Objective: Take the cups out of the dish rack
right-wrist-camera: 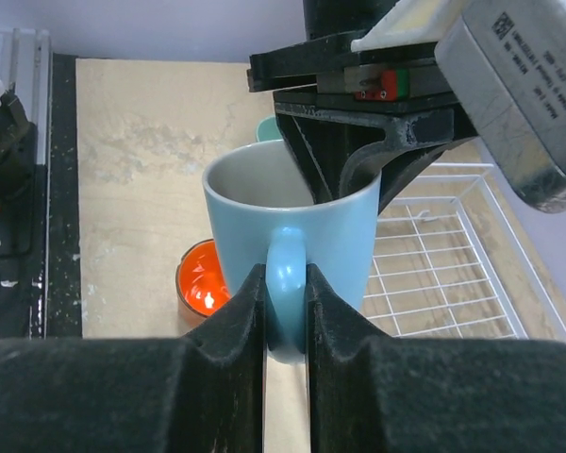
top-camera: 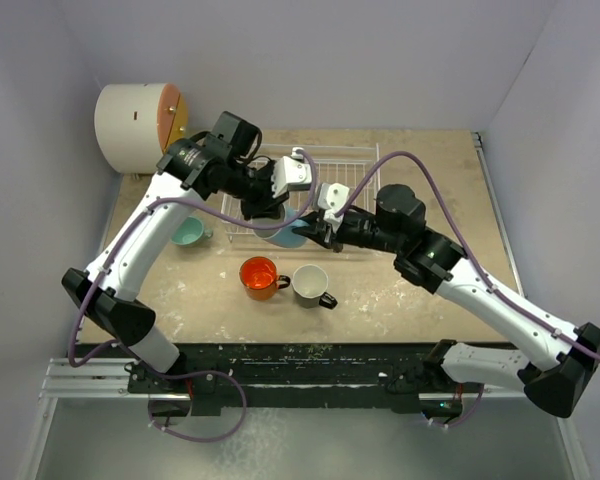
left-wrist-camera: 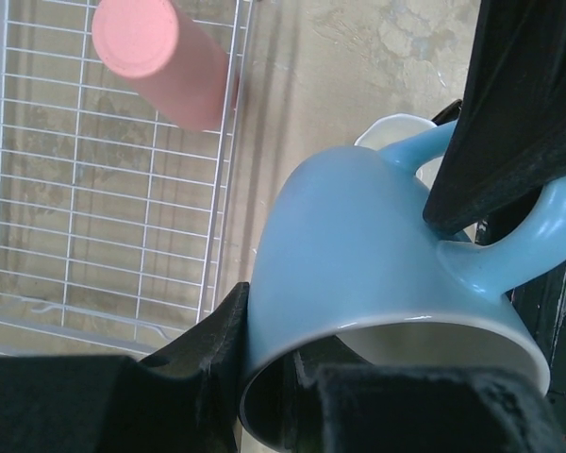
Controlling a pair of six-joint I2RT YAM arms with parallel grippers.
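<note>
The light blue mug (right-wrist-camera: 292, 236) hangs tilted in the air at the near edge of the dish rack (top-camera: 352, 163), caught between the 2 tools. The right tool (right-wrist-camera: 285, 283) is pressed together on the mug's handle, 1 finger on each side of the loop. The left tool (left-wrist-camera: 264, 377) pinches the mug's wall at the rim opposite the handle, with 1 finger inside the mouth and the other outside.

In the left wrist view the mug sits outside the rack's side rail, over the desk (top-camera: 420, 290). A pink tumbler (left-wrist-camera: 156, 57) is in the rack and seems to stand mouth down, though the slanted view makes that uncertain.

3 other mugs stand on the desk outside the rack. The orange mug (top-camera: 260, 277) and the white mug with a black handle (top-camera: 312, 285) sit side by side, close together, in front of the rack. The teal-green mug (top-camera: 188, 233) stands to their left, beside the left arm. A white drum with an orange-yellow face (top-camera: 135, 125) lies at the far left corner.
</note>
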